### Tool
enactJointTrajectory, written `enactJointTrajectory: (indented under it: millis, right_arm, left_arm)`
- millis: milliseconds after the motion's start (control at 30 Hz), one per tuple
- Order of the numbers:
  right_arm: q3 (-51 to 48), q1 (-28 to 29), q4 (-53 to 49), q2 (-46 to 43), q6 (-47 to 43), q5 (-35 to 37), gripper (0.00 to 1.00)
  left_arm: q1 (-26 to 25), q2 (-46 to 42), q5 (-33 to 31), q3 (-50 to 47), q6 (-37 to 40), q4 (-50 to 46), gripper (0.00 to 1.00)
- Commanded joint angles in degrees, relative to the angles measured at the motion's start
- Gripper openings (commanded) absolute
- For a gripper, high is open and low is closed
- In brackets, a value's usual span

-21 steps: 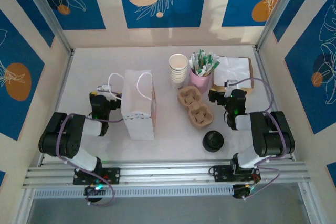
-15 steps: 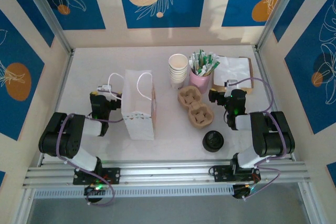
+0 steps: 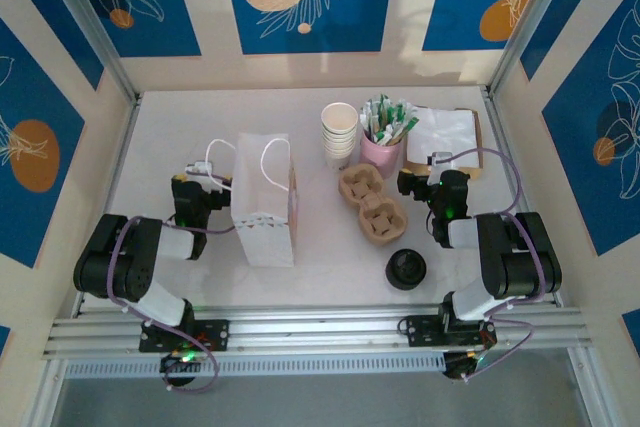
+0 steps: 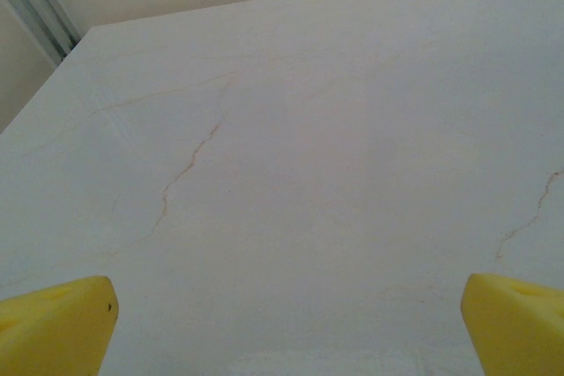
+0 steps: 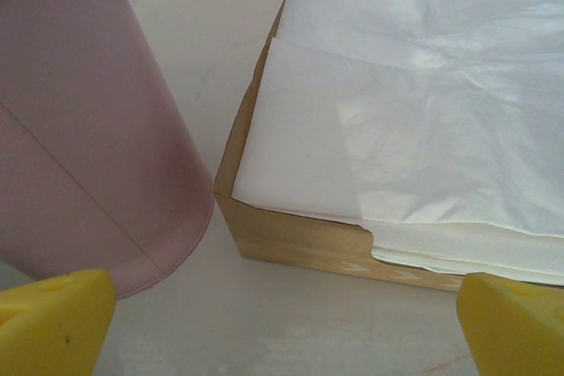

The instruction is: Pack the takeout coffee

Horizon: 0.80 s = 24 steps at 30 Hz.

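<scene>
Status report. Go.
Left gripper and right gripper open, empty. Coffee cup on table near carrier, not in it, untouched. Nothing against it.

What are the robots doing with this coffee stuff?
Nothing is being handled right now. Both arms rest, the left gripper and the right gripper open and empty. The left is beside the white paper bag; the right faces the pink cup and napkin box. The cardboard carrier is empty. A black lid sits near the right arm; I cannot tell whether a cup is under it.
</scene>
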Motion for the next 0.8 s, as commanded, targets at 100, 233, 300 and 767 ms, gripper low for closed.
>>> enactJointTrajectory:
  millis: [100,233,300,767]
  right_arm:
    - [1.36,-0.36,0.56,0.1,0.63,-0.72,0.99]
    - [1.36,-0.31,0.61,0.16,0.61,-0.75,0.99]
    - [1.27,-0.31,0.79,0.08,0.53,-0.65,0.99]
    - [3.8,-0.13,-29.13,-21.43,9.25,8.98,0.99]
  left_arm:
    - [0.15,0.39,1.12,1.06,-0.1,1.06,1.0]
    - [0.15,0.42,1.19,1.15,-0.15,0.91,1.0]
    - [0.24,0.42,1.32,1.23,-0.19,0.8,1.0]
    - [-0.07,-21.52,-8.68,8.02,-13.98,-30.46,1.0]
